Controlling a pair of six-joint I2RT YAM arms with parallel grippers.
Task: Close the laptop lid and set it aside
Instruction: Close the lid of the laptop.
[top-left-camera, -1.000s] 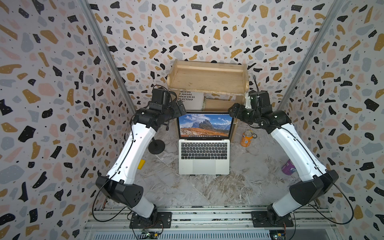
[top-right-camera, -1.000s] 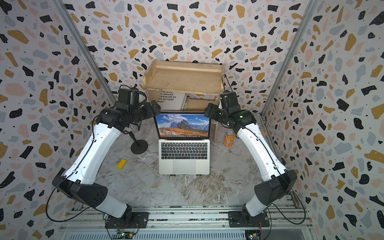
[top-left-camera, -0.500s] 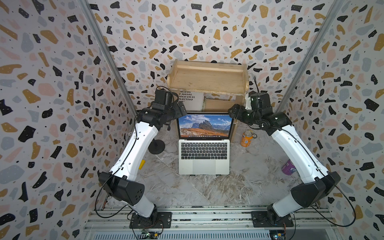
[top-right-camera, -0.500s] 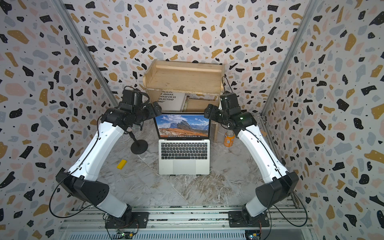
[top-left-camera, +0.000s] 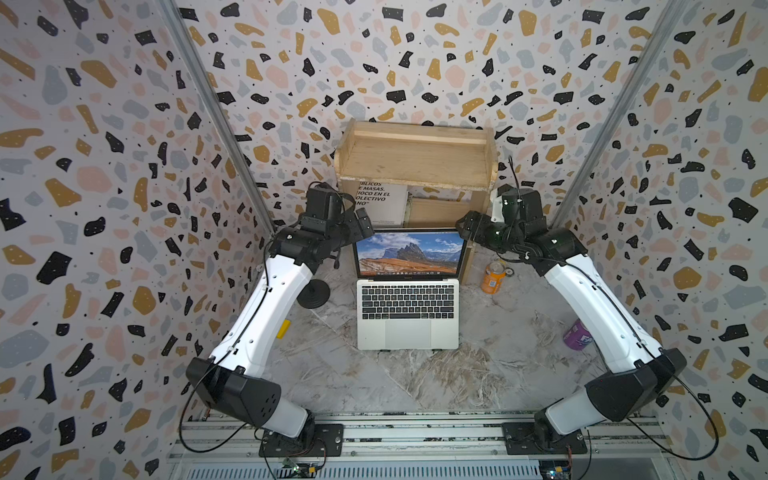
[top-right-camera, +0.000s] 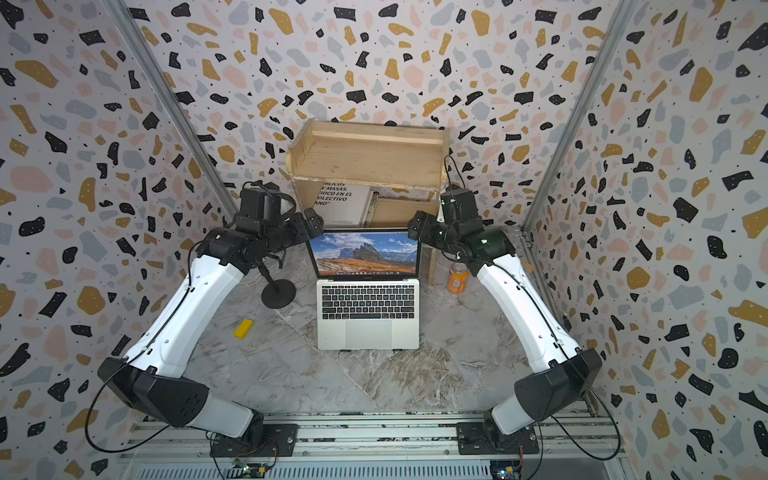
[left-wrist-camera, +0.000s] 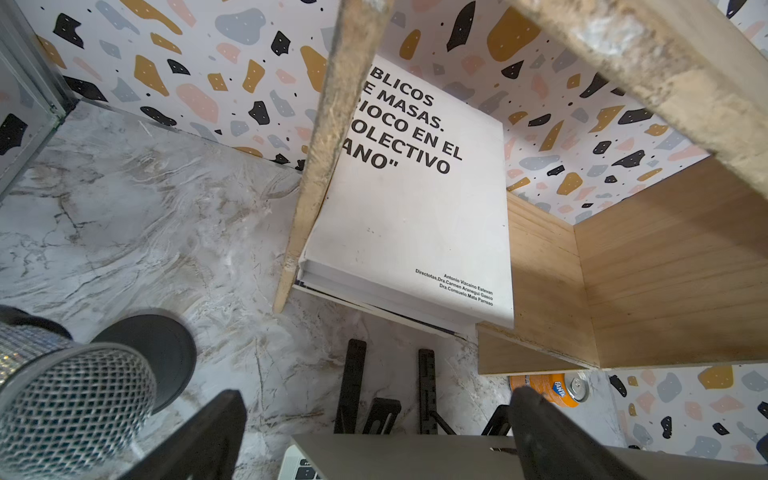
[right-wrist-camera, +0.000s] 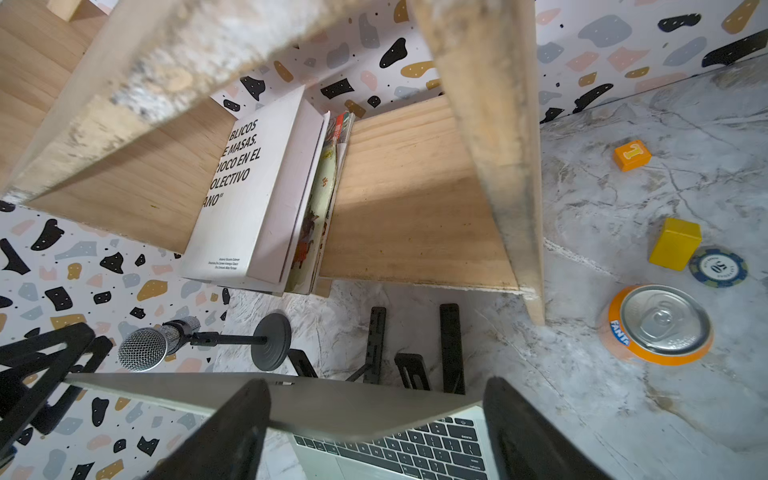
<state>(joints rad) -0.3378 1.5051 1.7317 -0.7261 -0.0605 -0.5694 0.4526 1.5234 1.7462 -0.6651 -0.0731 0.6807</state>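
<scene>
Now the left gripper (top-left-camera: 360, 221) and right gripper (top-left-camera: 466, 225) both stand spread, each straddling an upper corner of the lid (top-left-camera: 409, 254) and gripping nothing. The laptop (top-left-camera: 408, 328) sits open mid-table before the wooden shelf (top-left-camera: 415, 160). Both corners are best pressed evenly toward the keyboard, without twisting.

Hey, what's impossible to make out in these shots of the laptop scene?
- Book title: its start is hidden behind the shelf post, left wrist view.
- Stand under the laptop: mostly covered by the lid, right wrist view.
- Purple can: partly behind the right arm in a top view; label too small.
- Chip: small lettering too blurred, right wrist view.
</scene>
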